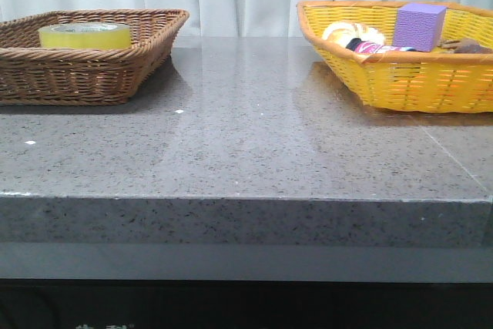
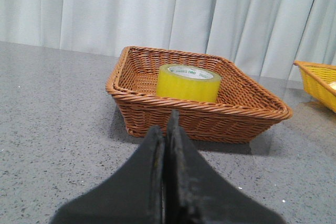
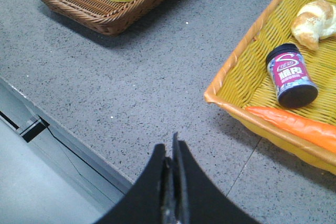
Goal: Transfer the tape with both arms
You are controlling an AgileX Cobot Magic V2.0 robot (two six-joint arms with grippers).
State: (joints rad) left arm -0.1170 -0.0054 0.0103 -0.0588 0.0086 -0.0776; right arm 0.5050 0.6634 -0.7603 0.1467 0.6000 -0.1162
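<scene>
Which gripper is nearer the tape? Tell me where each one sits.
Left. The left gripper, shut, sits just outside the brown basket holding the tape. The right gripper, shut, is beside the yellow basket, farther off.

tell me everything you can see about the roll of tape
The tape is a wide roll of translucent yellow packing tape with a white core printed in green. It lies flat, hole upward, on the floor of the brown wicker basket at the table's left side. Nothing else is in that basket with it, and neither gripper touches it.
</scene>
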